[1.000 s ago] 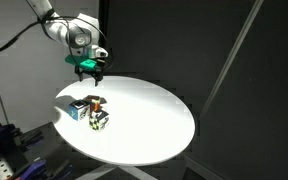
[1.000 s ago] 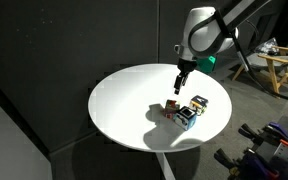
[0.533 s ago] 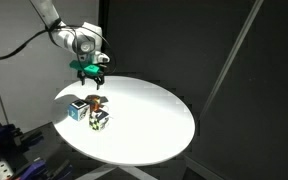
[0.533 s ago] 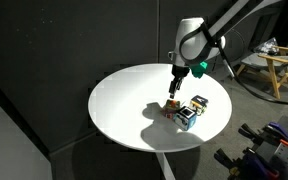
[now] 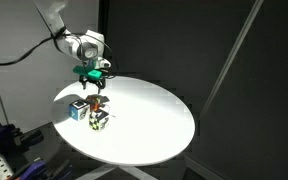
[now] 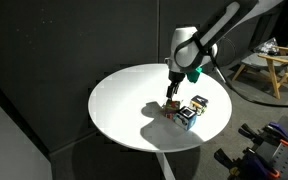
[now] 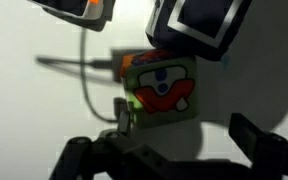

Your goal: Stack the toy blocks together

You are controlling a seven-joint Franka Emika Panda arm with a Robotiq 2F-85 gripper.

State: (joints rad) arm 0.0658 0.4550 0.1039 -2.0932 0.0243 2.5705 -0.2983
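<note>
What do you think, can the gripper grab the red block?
Probably yes. The gripper hangs open right above the red block with nothing between them. The blue block and the green block sit close by, though, so a finger might bump one.

You see the white worktop (image 5: 149, 125) glowing bright in both exterior views, while everything around it is dim, nearly black. The light comes from above: in an exterior view a soft grey shadow (image 6: 154, 108) lies at 9 o'clock from the toy blocks (image 6: 187, 111). Both views are small and grainy, so the block faces smear. In the wrist view the orange-red block (image 7: 162, 88) is soft, the blocks at 12 o'clock are out of focus, and the fingers (image 7: 269, 152) are dark silhouettes from 4 to 7 o'clock.
</note>
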